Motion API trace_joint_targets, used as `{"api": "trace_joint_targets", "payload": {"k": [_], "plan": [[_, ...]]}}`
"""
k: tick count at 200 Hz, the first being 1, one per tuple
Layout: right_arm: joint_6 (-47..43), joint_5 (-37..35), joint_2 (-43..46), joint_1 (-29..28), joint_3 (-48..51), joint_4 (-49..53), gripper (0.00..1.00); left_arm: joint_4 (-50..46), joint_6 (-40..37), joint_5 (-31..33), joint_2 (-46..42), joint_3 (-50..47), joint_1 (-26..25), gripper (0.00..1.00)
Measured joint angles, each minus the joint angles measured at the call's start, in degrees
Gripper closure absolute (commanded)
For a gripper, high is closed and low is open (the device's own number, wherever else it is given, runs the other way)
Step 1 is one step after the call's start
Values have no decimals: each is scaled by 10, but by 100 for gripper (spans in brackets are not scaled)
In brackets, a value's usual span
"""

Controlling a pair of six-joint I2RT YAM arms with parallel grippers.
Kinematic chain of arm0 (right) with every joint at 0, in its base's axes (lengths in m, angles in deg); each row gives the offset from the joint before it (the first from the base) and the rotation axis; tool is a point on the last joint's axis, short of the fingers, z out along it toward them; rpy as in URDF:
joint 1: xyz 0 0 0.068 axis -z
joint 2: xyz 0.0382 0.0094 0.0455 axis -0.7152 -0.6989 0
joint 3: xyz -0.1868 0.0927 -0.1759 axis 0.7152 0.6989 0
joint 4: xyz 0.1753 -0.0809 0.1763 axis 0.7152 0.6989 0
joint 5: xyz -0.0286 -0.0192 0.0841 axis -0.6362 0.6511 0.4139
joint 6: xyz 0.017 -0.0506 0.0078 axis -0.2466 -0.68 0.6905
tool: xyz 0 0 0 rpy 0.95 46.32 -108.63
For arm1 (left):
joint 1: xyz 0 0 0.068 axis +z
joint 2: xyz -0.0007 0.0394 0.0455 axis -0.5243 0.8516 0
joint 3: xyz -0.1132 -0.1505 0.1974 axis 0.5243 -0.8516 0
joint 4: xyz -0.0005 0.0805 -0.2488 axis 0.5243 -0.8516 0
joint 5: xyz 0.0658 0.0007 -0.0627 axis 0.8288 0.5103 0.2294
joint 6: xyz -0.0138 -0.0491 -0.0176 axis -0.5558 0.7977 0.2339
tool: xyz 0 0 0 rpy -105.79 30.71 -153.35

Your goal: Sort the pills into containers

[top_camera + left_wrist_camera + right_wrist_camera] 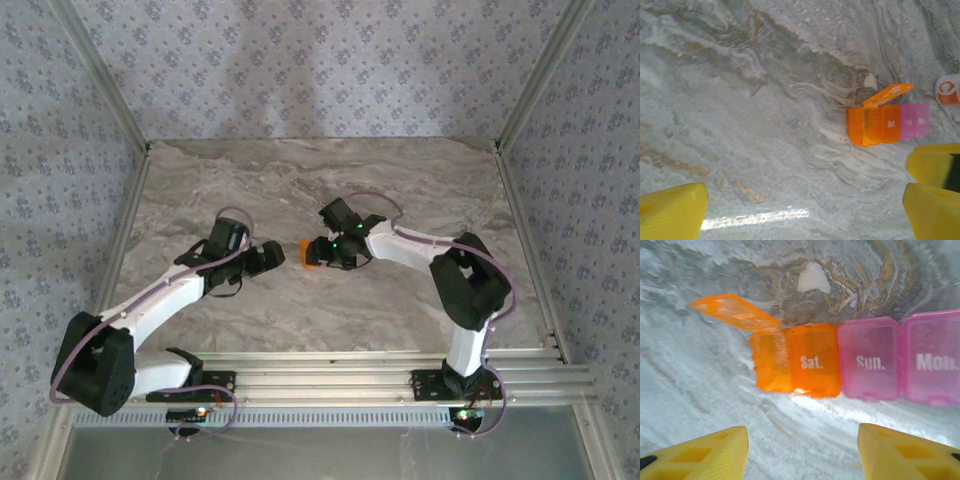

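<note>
The containers point(850, 359) are a strip of joined compartments lying on the marble table, marked Sat., Sun. and Mon. The end orange compartment point(770, 361) has its lid point(732, 311) flipped up; the pink ones are closed. A small white patch marks the marble just beyond the strip. My right gripper point(802, 455) hovers just short of the strip, open, with nothing between its yellow fingers. My left gripper point(802, 215) is wide open over bare table, with the strip point(887, 124) ahead to its right. From above, both grippers point(270, 257) point(330, 250) flank the orange end point(306, 252).
A small white bottle with an orange band point(947, 90) stands to the right of the strip. A yellow finger of the right gripper point(932, 162) shows close by the strip in the left wrist view. Metal frame rails and patterned walls point(110, 100) bound the table.
</note>
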Motion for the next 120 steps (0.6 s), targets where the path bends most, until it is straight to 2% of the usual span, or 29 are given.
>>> {"api": "trace_joint_targets", "payload": {"k": [20, 58, 76, 120], "plan": [[-5, -11, 36, 18, -14, 31, 34, 13, -6, -14, 20, 11, 0, 0], [-24, -48, 87, 82, -52, 103, 19, 34, -13, -37, 58, 24, -2, 0], [-41, -67, 98, 113, -75, 139, 0, 43, -15, -44, 85, 37, -10, 1], [-89, -114, 103, 167, -113, 194, 0, 65, -15, -50, 157, 81, -36, 0]]}}
